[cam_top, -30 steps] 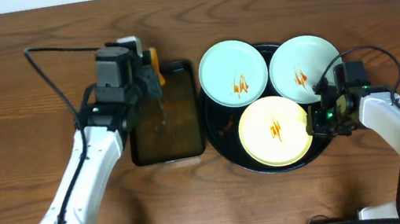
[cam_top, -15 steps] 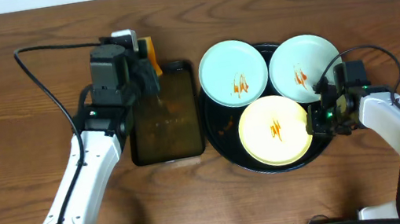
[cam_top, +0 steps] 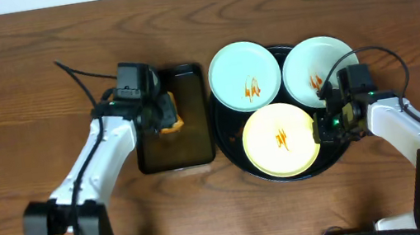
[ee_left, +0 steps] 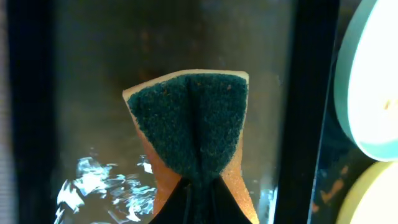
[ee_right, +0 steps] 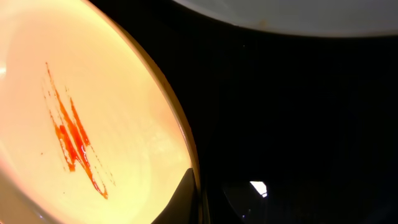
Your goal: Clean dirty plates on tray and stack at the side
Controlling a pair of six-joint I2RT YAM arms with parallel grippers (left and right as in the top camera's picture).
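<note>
Three sauce-smeared plates sit on the round black tray (cam_top: pixel 231 154): two bluish-white ones at the back, one on the left (cam_top: pixel 245 75) and one on the right (cam_top: pixel 318 70), and a cream-yellow plate (cam_top: pixel 280 139) in front. My right gripper (cam_top: pixel 324 127) is shut on the cream plate's right rim; the right wrist view shows its fingers (ee_right: pixel 196 202) pinching that rim (ee_right: pixel 81 124) over the tray (ee_right: pixel 298 124). My left gripper (cam_top: pixel 158 113) is shut on an orange sponge (cam_top: pixel 171 117) with a green scrub face (ee_left: pixel 193 121), held over brown water.
The rectangular black tray (cam_top: pixel 199 154) of brownish water lies just left of the round tray, its wall (ee_left: pixel 301 93) close to the left bluish plate (ee_left: pixel 373 81). Bare wooden table (cam_top: pixel 19 121) surrounds both. Cables trail from both arms.
My left gripper has brought the sponge from the rectangular tray's far left corner toward me, over its middle. The cream plate has shifted slightly left in my right gripper.
</note>
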